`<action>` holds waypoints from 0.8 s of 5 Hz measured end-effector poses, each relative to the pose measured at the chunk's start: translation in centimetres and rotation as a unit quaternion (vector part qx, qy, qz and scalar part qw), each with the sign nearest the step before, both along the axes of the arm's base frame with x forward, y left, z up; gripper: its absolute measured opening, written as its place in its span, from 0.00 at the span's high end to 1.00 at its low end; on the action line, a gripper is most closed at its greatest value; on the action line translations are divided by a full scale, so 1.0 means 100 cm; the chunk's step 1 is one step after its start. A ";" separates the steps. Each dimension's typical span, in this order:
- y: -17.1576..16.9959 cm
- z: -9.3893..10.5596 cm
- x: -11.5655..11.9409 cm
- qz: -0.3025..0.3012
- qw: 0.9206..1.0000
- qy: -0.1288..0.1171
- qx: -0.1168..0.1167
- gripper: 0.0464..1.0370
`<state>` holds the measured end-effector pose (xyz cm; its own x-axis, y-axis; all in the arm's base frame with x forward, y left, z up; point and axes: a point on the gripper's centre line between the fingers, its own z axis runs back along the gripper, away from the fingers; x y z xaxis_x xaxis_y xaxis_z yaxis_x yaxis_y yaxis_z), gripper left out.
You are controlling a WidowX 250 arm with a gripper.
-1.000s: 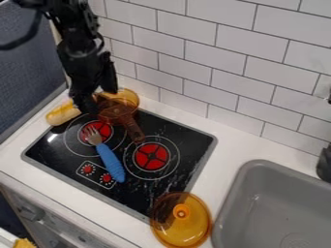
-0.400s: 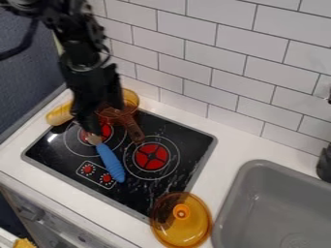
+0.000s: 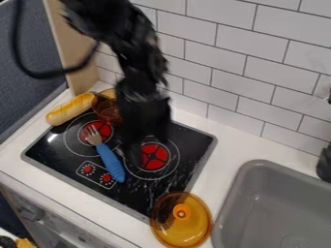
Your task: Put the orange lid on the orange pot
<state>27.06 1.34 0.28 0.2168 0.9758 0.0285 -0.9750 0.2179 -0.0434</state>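
White tiles point(image 3: 259, 82) back a pale table point(image 3: 210, 169) bearing a toy stove point(image 3: 171, 186), sink point(image 3: 278, 198) to the right. Orange lid point(image 3: 184, 230) lies at the near right, partly over the stove's edge, knob point(image 3: 182, 211) up: a handy grasp point, presumably. Orange pot point(image 3: 105, 109) sits at the far left beside a bread roll point(image 3: 71, 109); the arm partly covers it. End effector point(image 3: 147, 145) is over the stove, between pot and lid; wide open and empty. Blue-handled fork point(image 3: 111, 162) lies left, probably incidental. Lid likely needs gripping by its knob, kept level.
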 end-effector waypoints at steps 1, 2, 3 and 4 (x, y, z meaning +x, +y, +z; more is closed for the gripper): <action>-0.034 -0.019 -0.004 -0.060 0.998 0.019 0.018 0.04; -0.045 -0.037 -0.010 -0.080 0.996 0.038 0.021 0.04; -0.059 -0.044 -0.014 -0.115 0.992 0.038 0.034 0.04; -0.057 -0.048 -0.033 -0.112 0.992 0.052 0.032 0.04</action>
